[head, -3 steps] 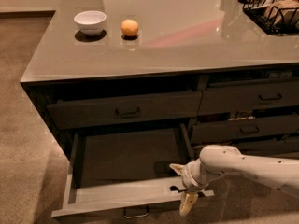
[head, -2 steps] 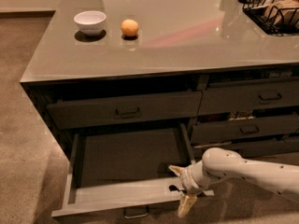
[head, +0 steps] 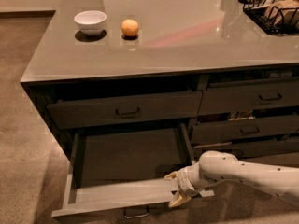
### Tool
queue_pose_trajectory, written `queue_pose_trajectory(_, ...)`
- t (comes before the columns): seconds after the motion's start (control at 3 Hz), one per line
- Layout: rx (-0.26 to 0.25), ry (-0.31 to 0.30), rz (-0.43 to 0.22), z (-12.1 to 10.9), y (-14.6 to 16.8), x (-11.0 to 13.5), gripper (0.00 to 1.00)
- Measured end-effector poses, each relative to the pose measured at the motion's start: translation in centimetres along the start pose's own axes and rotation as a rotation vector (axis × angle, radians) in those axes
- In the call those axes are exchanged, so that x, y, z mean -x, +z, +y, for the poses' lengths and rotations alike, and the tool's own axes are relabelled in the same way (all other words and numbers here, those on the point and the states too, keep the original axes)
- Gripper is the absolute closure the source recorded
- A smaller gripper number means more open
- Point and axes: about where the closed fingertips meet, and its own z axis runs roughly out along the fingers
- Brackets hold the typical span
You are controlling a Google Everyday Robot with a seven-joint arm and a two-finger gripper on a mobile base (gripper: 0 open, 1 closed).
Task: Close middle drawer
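The middle drawer (head: 126, 192) of the left column is pulled far out, showing its dark floor and lighter inner walls. Its flat front carries a small bar pull (head: 136, 213) at the bottom edge of the view. My gripper (head: 175, 188) is at the right end of the drawer front, on a white arm (head: 243, 171) that comes in from the right. Its fingers are apart: one tan fingertip (head: 170, 175) is on the inner side of the front and the other is on the outer side.
The top drawer (head: 126, 110) above is shut. The right column's drawers (head: 247, 129) stand slightly ajar. On the grey counter (head: 187, 36) are a white bowl (head: 90, 21), an orange fruit (head: 130, 27) and a black wire basket (head: 275, 8). Concrete floor lies to the left.
My gripper has shifted slightly left along the drawer front and its fingertips have drawn closer together. The drawer has not visibly moved.
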Motion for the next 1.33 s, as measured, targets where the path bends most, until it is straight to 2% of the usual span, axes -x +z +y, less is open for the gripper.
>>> queue_pose_trajectory(0.33,0.006,-0.014,0.015,-0.1,0.6,0.6,0.29)
queue_pose_trajectory(1.0,-0.042,-0.029,0.012,-3.3,2.4,1.0,0.38)
queue_pose_trajectory(1.33,-0.042,-0.029,0.012,-3.3,2.3,1.0,0.39)
